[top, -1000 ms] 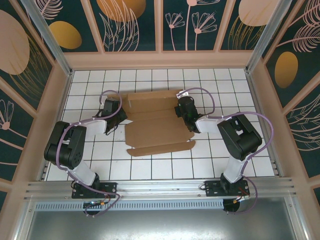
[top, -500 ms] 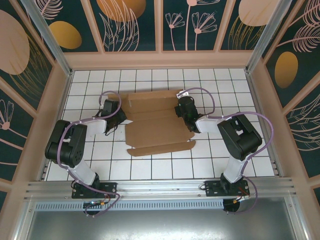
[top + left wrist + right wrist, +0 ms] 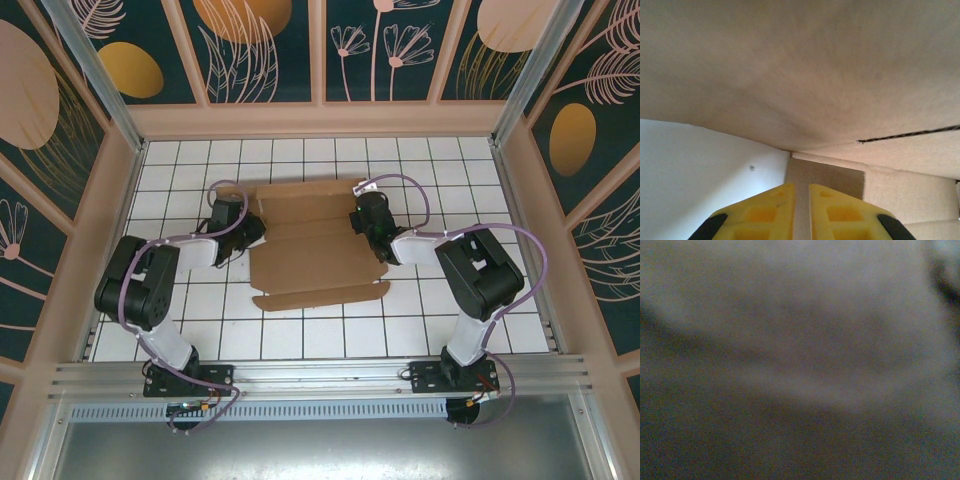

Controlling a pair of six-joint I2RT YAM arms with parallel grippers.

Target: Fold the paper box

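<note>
Clearance: paper box lies mid-table, with bare tiles bordering it from 4 to 8 o'clock. Left gripper sits at its 9 o'clock edge, jaws a narrow slit apart. Right gripper, barely open, sits at its 3 o'clock edge. Right wrist view is blurred, so any pinch there is unreadable.

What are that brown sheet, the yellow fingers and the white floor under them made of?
Sheet: plain brown cardboard, matte, with pressed creases and cut slots.
Fingers: probably moulded plastic, smooth and bright yellow, with hollow pockets.
Floor: a white surface with a dark grid, perhaps tile or a printed board; the look leaves that open.
</note>
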